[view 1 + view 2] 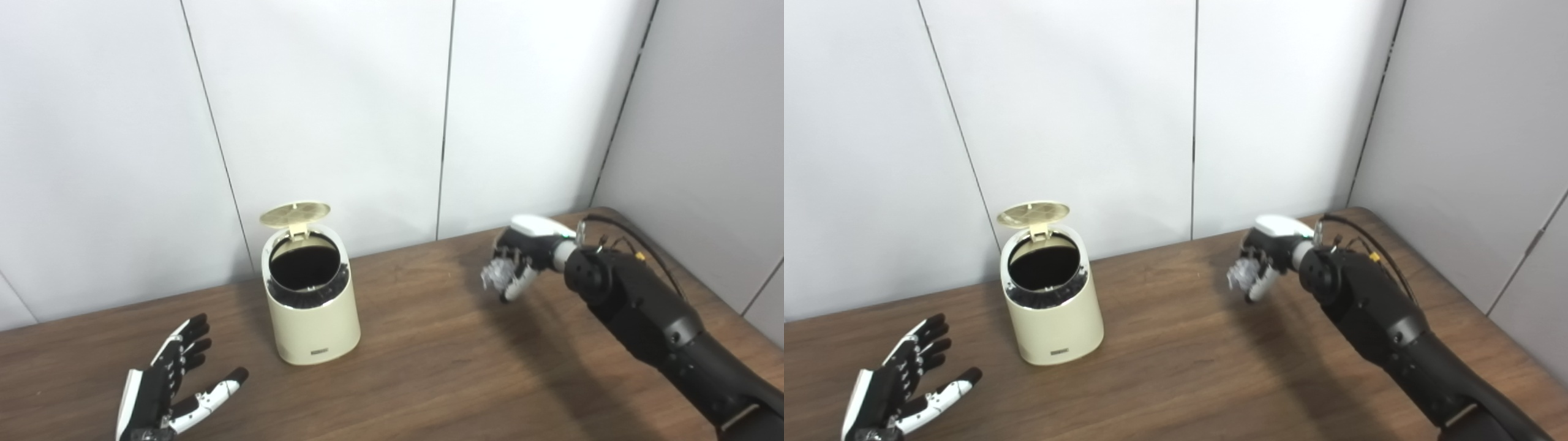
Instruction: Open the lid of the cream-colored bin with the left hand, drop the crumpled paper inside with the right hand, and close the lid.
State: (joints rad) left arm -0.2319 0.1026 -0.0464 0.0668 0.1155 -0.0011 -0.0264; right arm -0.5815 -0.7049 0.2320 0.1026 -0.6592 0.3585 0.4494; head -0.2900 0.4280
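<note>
Bin (pixel 311 306) sits on the table (pixel 429 367) with its lid (pixel 295 214) flipped up, well off to the side of the right hand's (pixel 517 266) fingers, which are clenched around the crumpled paper (pixel 497 271) above the wood. From the right eye, the left hand (pixel 900 383) lies spread and empty, fingertips aimed toward the bin, not touching.

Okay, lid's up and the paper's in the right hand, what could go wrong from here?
The right hand holds the crumpled grey-white paper ball well to the right of the cream-colored cylindrical bin; releasing early would drop it on the brown wooden table. The bin's round opening is narrow, so the hand might knock the upright lid or tip the bin.
</note>
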